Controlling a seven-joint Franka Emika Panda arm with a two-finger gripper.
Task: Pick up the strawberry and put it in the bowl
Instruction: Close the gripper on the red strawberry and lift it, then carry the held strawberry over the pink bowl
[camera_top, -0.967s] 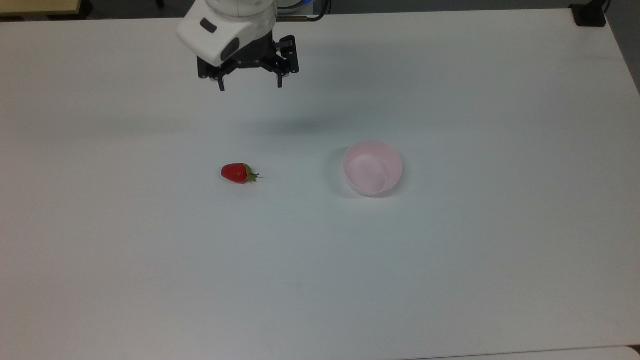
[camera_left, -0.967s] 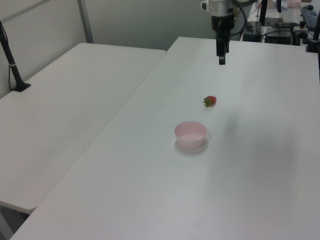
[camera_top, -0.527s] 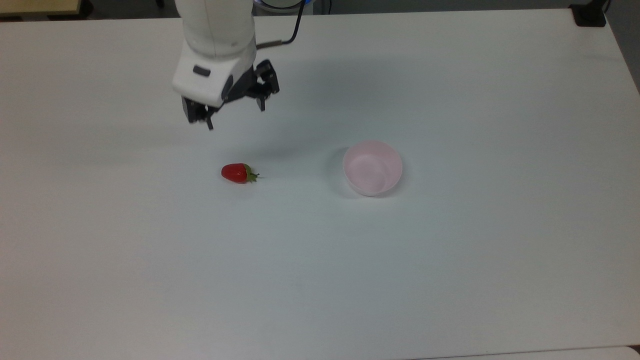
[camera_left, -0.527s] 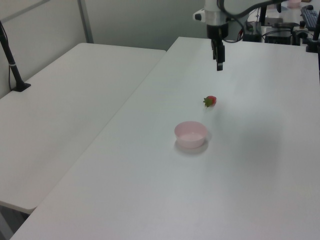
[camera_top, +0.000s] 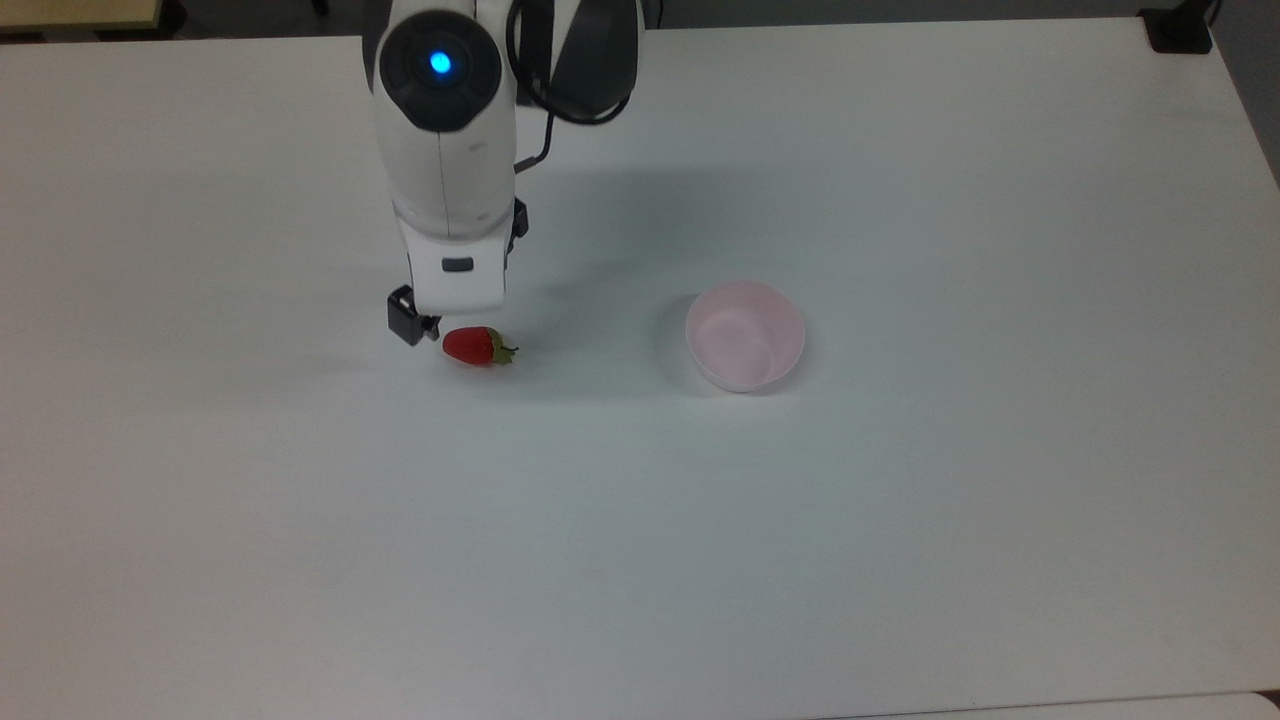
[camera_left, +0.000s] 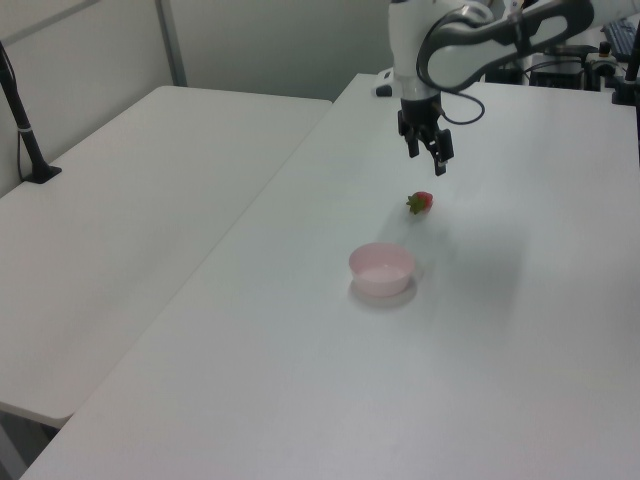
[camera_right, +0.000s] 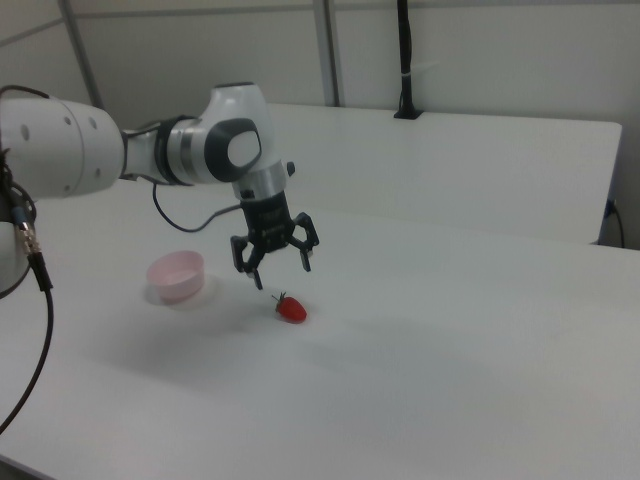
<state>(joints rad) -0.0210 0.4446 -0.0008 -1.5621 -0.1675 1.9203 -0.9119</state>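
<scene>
- Swung forward and down from the far edge of the bench (camera_top: 900, 550) within a second; now hangs some way above the strawberry (camera_top: 477, 346), not touching it.
- Pincer (camera_right: 276, 274) fingers spread wide apart, nothing between them, tips pointing down at the bench.
- Strawberry lies on its side on the bare bench, some way below and slightly toward the right view's right of the pincer's midline; in the top view, pokes out directly beneath the wrist housing.
- Long axis runs across the top view: red tip toward the top view's left, green cap and stem toward the top view's right, pointing at the bowl (camera_top: 745, 335).
- Judged: a fair drop left, and a little way toward the top view's bottom, with fingers best closing across the narrow width rather than end to end; finger line against that axis cannot be told for sure.
- Bowl sits upright and empty, well apart from the strawberry toward the top view's right, on much the same line.
- Strawberry: glossy, smooth red body, tapered and rounded, so likely to roll or squirt out of an off-centre pinch; leafy cap small and ragged.
- Bowl: pale pink plastic, plain smooth walls, round, wider than the strawberry.
- Bench: flat, matte white, soft arm shadow beside the strawberry.
</scene>
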